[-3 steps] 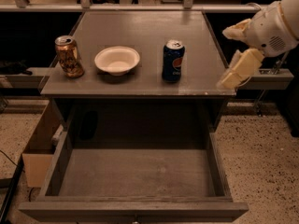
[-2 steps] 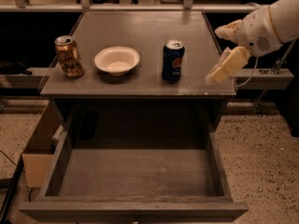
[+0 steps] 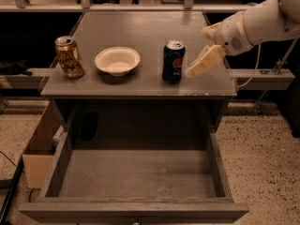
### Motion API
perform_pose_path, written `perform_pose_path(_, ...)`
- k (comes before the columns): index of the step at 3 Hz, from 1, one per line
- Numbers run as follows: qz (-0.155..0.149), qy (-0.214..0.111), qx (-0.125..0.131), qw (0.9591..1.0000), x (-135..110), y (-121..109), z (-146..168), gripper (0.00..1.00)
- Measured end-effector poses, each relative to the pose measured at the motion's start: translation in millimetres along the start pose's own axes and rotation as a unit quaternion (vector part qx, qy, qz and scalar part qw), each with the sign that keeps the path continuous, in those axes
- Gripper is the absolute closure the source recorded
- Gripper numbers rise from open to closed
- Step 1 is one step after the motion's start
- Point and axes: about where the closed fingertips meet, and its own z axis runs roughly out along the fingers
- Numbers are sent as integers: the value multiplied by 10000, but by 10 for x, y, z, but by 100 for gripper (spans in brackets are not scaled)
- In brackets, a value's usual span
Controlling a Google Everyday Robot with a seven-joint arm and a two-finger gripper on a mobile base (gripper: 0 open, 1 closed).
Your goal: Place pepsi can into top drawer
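Note:
The pepsi can (image 3: 173, 61), dark blue with a round logo and a silver top, stands upright on the cabinet top (image 3: 140, 27), right of the middle near the front edge. My gripper (image 3: 198, 51) reaches in from the right, just right of the can and apart from it. It is open and empty, with one cream finger (image 3: 205, 61) slanting down toward the can's side. The top drawer (image 3: 136, 172), wide, shallow and grey, is pulled out below the top and holds nothing.
A gold-brown patterned can (image 3: 69, 56) stands at the left of the cabinet top. A white bowl (image 3: 117, 60) sits between the two cans. A cardboard box (image 3: 40, 144) stands on the speckled floor left of the drawer. A cable hangs under my arm at the right.
My gripper has moved left and a little toward the back, closing in on the pepsi can's right side. The cans, bowl and drawer have not moved.

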Motion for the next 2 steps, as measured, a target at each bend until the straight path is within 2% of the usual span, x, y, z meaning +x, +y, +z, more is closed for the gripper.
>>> perform_pose_path(1,-46,201,72,9998,17,-186,235,0)
perform_pose_path(2,-128,272,29,9995,-65,-205,495,0)
